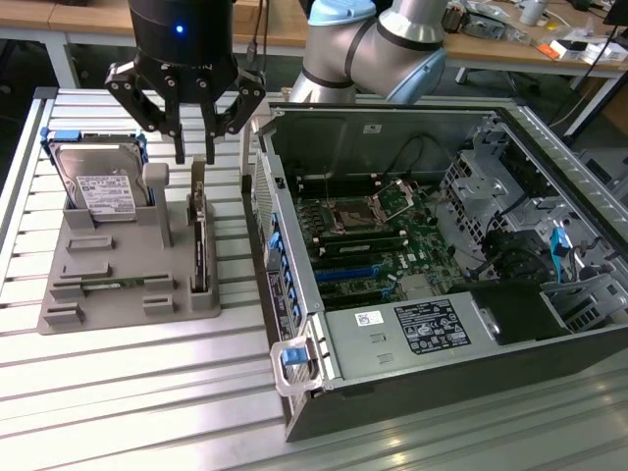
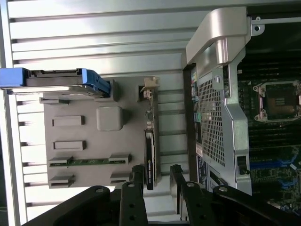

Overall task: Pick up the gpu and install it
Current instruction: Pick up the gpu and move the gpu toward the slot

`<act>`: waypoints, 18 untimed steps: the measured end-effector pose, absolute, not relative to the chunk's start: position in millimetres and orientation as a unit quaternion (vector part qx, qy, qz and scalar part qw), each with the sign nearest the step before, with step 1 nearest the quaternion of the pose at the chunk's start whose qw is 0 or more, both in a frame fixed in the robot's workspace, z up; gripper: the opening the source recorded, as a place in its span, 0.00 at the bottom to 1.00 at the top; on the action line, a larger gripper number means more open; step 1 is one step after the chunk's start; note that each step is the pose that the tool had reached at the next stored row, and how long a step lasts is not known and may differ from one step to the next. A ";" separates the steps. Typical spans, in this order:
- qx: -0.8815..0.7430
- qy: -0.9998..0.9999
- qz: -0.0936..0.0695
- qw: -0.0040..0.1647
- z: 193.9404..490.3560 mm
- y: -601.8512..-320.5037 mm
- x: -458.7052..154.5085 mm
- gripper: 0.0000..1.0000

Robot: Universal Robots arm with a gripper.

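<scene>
The pincer (image 1: 194,157) is partly open and holds nothing. It hangs over the grey holder (image 1: 118,309) that sits on the slatted bench (image 1: 147,392). The graphics card (image 1: 200,250) stands on its long edge in a slot along the holder's edge nearest the computer case (image 1: 270,226), with its metal bracket at the far end of the slot. The pincer's fingers (image 1: 181,147) are above the card's middle, one to each side of the card's line. In the wrist view the card (image 2: 150,155) runs straight into the gap between the two fingers (image 2: 136,176), so the aim looks good. No finger touches the card.

The risks come from how thin the card is and how crowded the spot is. If the pincer sits slightly off to one side, a finger could land on the card's top edge and not pass beside it. The grey post (image 1: 157,196) stands just beside the slot on one side and the case wall is near on the other, so either outer finger could snag. A grip at one end only could let the card tilt in the slot.
</scene>
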State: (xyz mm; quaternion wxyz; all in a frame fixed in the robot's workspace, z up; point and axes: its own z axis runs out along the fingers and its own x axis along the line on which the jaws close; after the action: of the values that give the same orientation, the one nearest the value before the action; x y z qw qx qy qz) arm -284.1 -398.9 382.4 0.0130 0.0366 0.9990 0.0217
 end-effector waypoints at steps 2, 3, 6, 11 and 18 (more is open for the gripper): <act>0.037 0.999 0.022 0.013 381.7 -398.9 -284.1 0.36; 0.037 0.999 0.022 0.013 381.3 -398.9 -284.1 0.36; 0.037 0.999 0.022 0.013 380.2 -398.9 -284.1 0.36; 0.037 0.999 0.022 0.013 378.4 -398.9 -284.1 0.36; 0.037 0.999 0.022 0.013 375.3 -398.9 -284.1 0.36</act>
State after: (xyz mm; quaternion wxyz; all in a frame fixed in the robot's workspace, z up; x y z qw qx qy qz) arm -284.1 -398.9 375.3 0.0130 0.0366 0.9990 0.0217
